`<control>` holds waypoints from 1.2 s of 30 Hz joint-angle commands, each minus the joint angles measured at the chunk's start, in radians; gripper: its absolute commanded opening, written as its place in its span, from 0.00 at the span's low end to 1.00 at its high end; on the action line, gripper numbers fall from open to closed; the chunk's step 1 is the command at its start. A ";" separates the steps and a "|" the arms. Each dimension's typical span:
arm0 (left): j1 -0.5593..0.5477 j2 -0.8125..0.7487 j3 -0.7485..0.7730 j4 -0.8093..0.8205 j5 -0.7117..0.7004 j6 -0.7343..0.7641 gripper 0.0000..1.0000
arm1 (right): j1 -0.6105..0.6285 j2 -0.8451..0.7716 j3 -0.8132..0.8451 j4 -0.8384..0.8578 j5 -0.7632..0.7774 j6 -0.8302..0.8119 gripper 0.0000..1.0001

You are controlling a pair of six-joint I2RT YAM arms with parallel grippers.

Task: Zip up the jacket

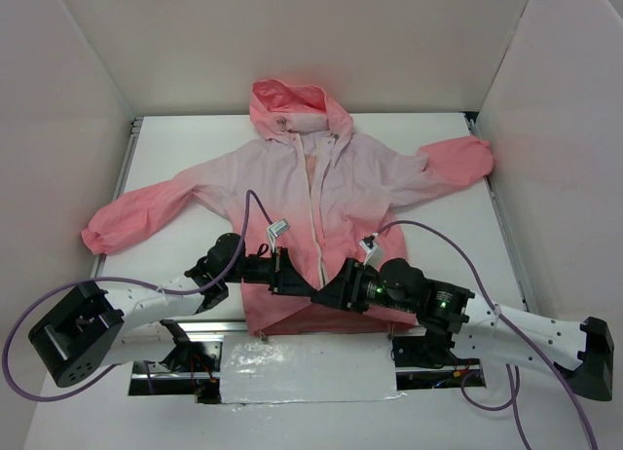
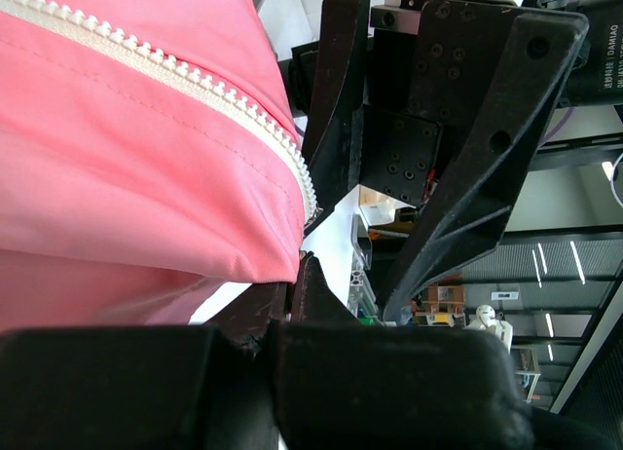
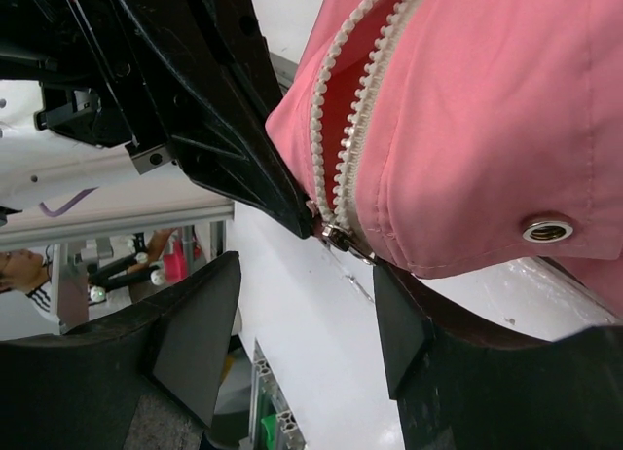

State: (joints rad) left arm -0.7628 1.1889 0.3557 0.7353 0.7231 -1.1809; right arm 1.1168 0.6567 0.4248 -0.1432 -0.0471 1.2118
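Where it lies: The thin hooded pink jacket [image 1: 360, 177] is spread front up on the white tabletop [image 1: 195, 143]. Its hood is toward the top of the frame and its coral hem is at the bottom, just in front of my two arms.
Zipper: The white toothed zipper [image 1: 314, 206] runs down the middle. In the right wrist view its two rows stand parted above the small metal slider [image 3: 336, 238], which sits right at the hem. I judge that nearly the whole run is left to close.
Left fingers: My left fingers [image 3: 243, 138] come in from the upper left of the right wrist view. They are closed together to a wedge on the hem edge just beside the slider.
Right fingers: My right fingers [image 3: 185, 333] stand apart and hold nothing. The slider lies between them, just past their tips.
Weight and feel: Light, limp and thin. I expect the jacket to bunch and slide along the tabletop if pulled with no anchor. The cloth looks smooth, so a pinch may creep.
Where to hold: The slider is the one hard part, and it is small, so my right fingers must close squarely on it. The hem beside it is the counter-hold, not the loose cloth by the round metal eyelet [image 3: 545, 231].
Risk: Slack cloth could fold into the teeth and jam the slider.
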 commanded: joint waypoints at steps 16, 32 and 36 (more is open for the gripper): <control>-0.004 0.006 0.023 0.104 0.036 -0.008 0.00 | 0.009 -0.083 -0.070 0.105 0.087 0.028 0.56; -0.004 0.000 0.002 0.110 0.030 -0.008 0.00 | 0.009 -0.097 -0.077 0.136 0.072 0.026 0.45; -0.004 0.000 0.003 0.110 0.032 -0.006 0.00 | 0.009 -0.100 -0.078 0.120 0.072 0.028 0.37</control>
State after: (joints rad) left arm -0.7624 1.1934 0.3553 0.7837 0.7315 -1.1854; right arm 1.1172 0.5724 0.3477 -0.0689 0.0040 1.2369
